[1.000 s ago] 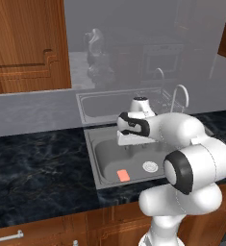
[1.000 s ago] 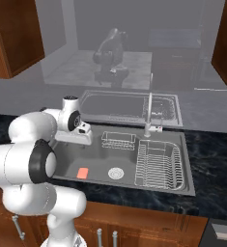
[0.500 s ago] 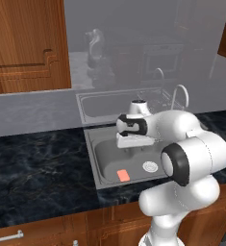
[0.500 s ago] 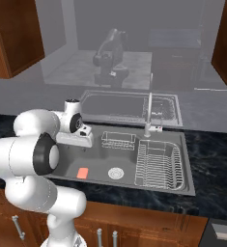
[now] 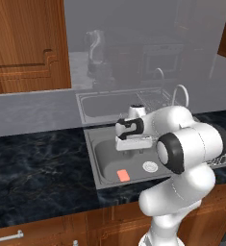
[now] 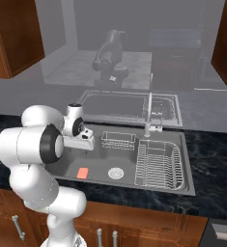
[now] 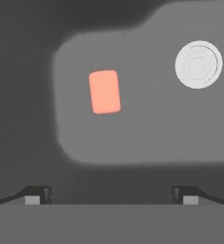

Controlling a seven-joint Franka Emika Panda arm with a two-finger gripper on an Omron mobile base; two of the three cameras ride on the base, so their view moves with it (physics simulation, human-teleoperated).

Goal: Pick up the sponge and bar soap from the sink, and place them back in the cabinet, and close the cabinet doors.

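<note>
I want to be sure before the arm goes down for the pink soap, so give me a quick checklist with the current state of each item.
1. Gripper open: ok, fingertips stand wide apart in the hand view.
2. Gripper empty: ok, nothing between the fingertips.
3. Bar soap in sight: ok, lying flat on the floor of the sink, apart from the drain.
4. Gripper lined up over the bar soap: not ok, the soap sits left of centre in the hand view.
5. Path down free: ok, nothing lies between hand and soap.
6. Sponge located: cannot tell.
</note>
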